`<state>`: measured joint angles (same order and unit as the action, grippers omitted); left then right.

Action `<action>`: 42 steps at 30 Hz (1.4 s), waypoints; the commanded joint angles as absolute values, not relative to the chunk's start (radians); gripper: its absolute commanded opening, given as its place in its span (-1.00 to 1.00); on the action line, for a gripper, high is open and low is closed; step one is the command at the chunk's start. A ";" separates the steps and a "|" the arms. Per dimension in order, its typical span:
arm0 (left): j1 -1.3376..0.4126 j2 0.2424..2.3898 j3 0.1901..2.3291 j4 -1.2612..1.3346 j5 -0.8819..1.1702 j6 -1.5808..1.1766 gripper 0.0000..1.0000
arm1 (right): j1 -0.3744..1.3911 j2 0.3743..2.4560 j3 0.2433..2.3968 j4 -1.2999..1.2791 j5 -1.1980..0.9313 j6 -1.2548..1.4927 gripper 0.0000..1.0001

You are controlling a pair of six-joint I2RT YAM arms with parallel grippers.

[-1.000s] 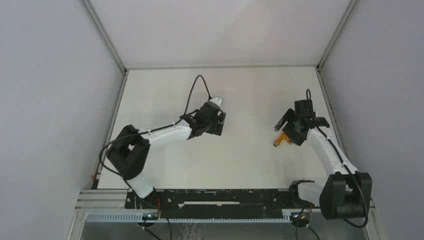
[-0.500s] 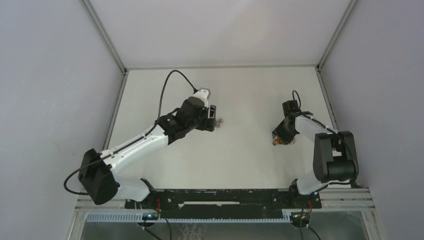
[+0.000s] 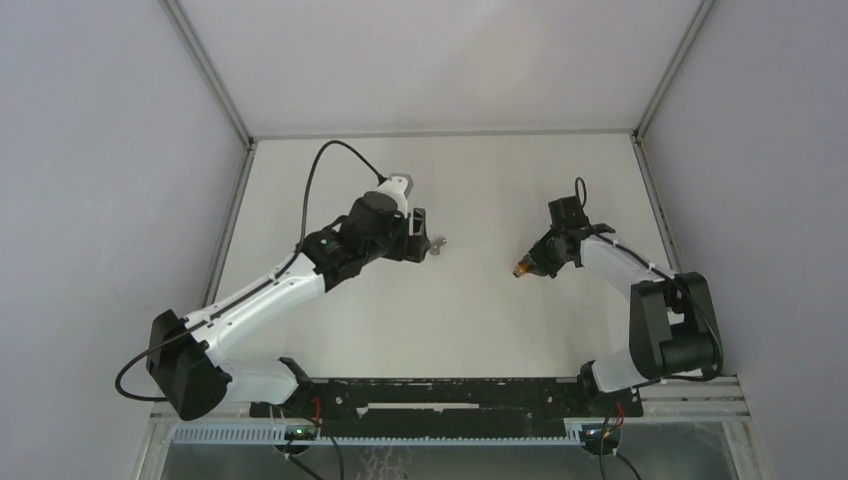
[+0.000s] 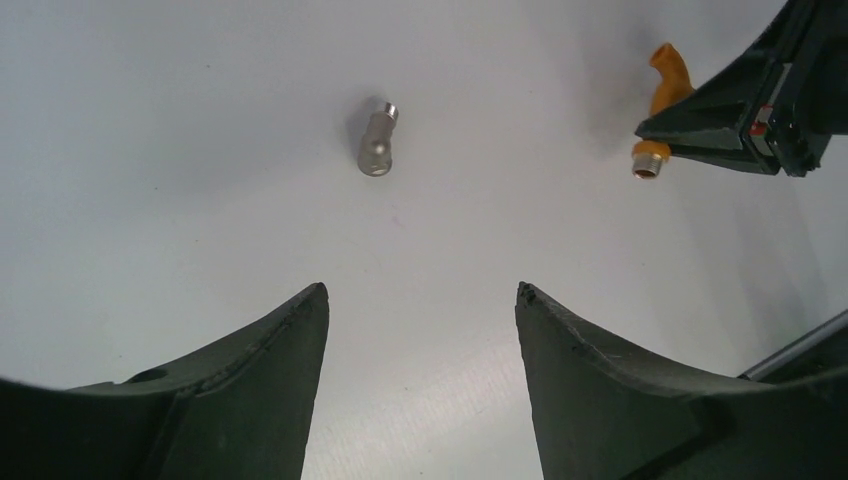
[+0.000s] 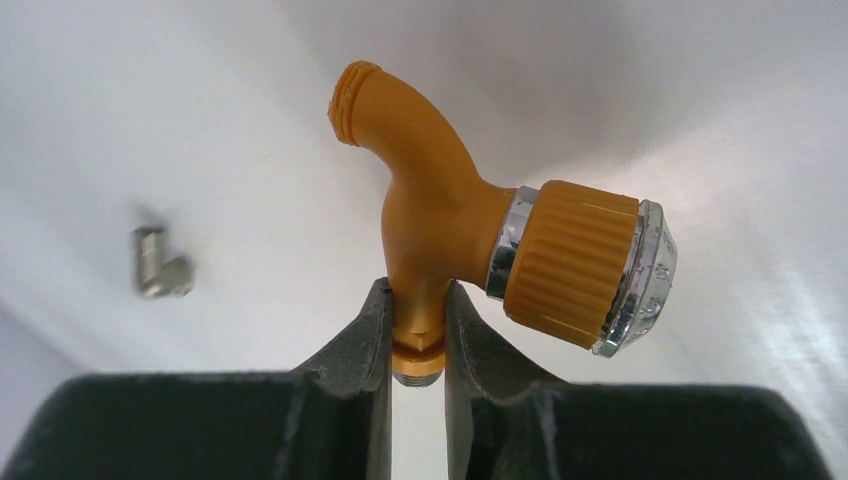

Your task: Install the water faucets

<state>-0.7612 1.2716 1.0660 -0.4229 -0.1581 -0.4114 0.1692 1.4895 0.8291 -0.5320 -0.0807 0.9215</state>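
The left arm [image 3: 265, 295] starts at the near left corner and stretches far out across the white table [image 3: 480, 330], pointing to the right. A black cable [image 3: 318, 175] loops over its wrist. The left gripper [image 3: 424, 237] is let go, with its two dark fingers wide apart and nothing between them. In the left wrist view only the finger ends show, and the rest is cut off at the bottom edge.

The grey fitting [image 4: 377, 140] lies flat on the table, out past those finger ends and not touching them. From the top camera it is a tiny speck just beside the left gripper, and its shape is hard to make out.

Further right is the orange tap [image 5: 440, 210]. It has a bent spout with a ridged mouth and a round orange knob with a shiny silver end. The right gripper [image 5: 415, 300] is squeezed tight on the tap's thin stem. The bottom of the stem is partly hidden between the fingers. I cannot tell if the tap touches the table. From the top camera the tap is only a small orange dot at the gripper's tip, well apart from the fitting.

The right arm [image 3: 640, 270] rises from the near right corner, folds at a big black elbow, and reaches up and left toward the middle of the table.
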 commanded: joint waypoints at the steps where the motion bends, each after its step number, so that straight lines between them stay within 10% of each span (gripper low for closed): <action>1: -0.752 1.249 1.098 -0.376 -0.061 -0.443 0.46 | 0.190 1.419 0.846 -0.391 -0.229 1.019 -1.00; 18: -0.764 1.494 1.140 -0.082 0.314 -0.628 0.68 | 0.352 1.281 0.845 -0.243 -0.388 1.304 -1.00; 42: -0.772 1.638 1.209 -0.005 0.425 -0.698 -0.08 | 0.353 1.246 0.845 -0.224 -0.431 1.281 -1.00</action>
